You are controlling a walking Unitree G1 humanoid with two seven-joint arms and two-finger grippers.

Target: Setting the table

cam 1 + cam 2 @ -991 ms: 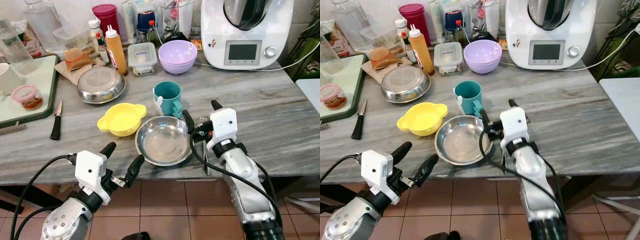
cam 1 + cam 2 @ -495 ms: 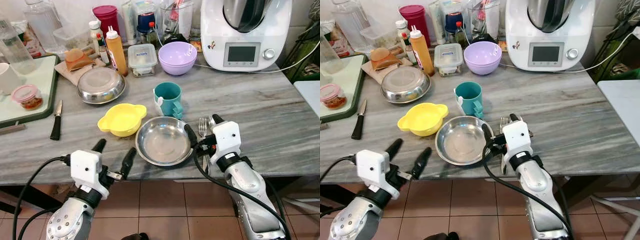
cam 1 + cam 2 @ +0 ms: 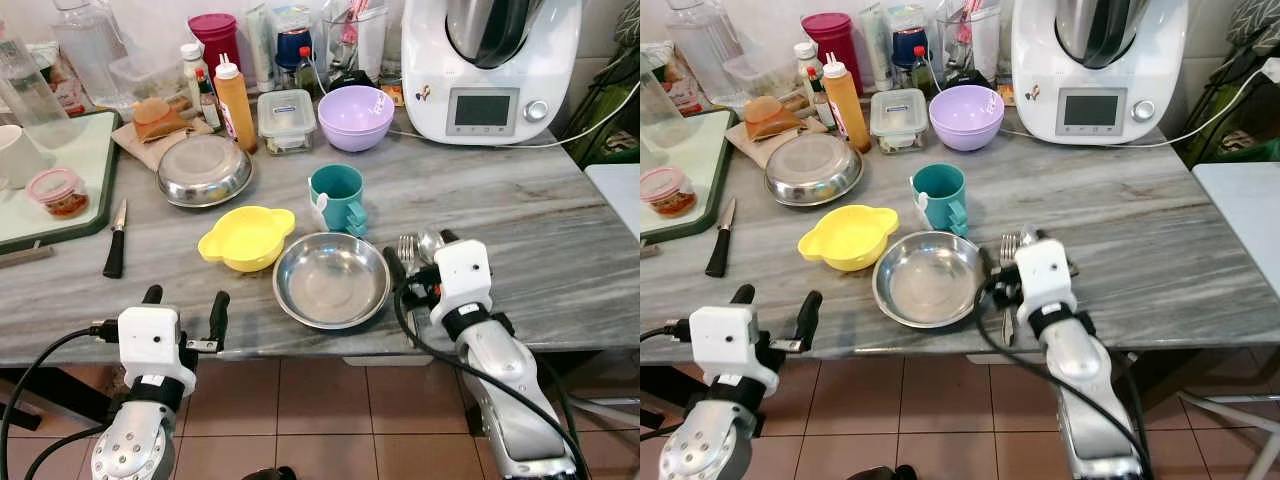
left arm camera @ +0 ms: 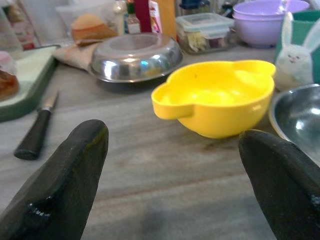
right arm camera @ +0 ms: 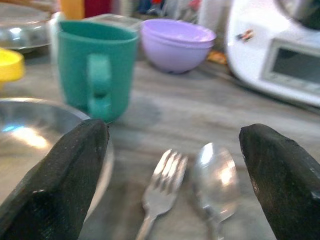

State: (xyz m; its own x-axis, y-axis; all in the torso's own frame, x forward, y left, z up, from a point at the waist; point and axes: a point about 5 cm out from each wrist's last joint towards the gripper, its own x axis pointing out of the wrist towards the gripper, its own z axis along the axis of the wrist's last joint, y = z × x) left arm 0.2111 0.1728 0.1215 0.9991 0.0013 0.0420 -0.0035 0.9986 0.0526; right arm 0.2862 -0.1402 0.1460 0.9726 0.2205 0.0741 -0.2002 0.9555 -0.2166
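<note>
A shallow steel bowl (image 3: 330,281) sits near the table's front edge. A yellow two-handled bowl (image 3: 245,237) is to its left and a teal mug (image 3: 337,197) stands behind it. A fork (image 3: 406,250) and a spoon (image 3: 430,242) lie side by side just right of the steel bowl. My right gripper (image 3: 420,255) is open at the front edge, its fingers on either side of the heads of the fork (image 5: 160,192) and spoon (image 5: 215,180), holding nothing. My left gripper (image 3: 185,305) is open and empty, over the table's front edge and facing the yellow bowl (image 4: 220,100).
An upturned steel bowl (image 3: 204,169), a purple bowl (image 3: 355,113), a lidded food box (image 3: 286,115), bottles and a white kitchen machine (image 3: 490,65) crowd the back. A black-handled knife (image 3: 114,248) lies beside a green tray (image 3: 75,190) at the left. The right part of the marble table (image 3: 540,230) is bare.
The left arm has moved to the left. The right gripper has barely moved, with fork and spoon still lying on the table. The left gripper has stayed at about the same height.
</note>
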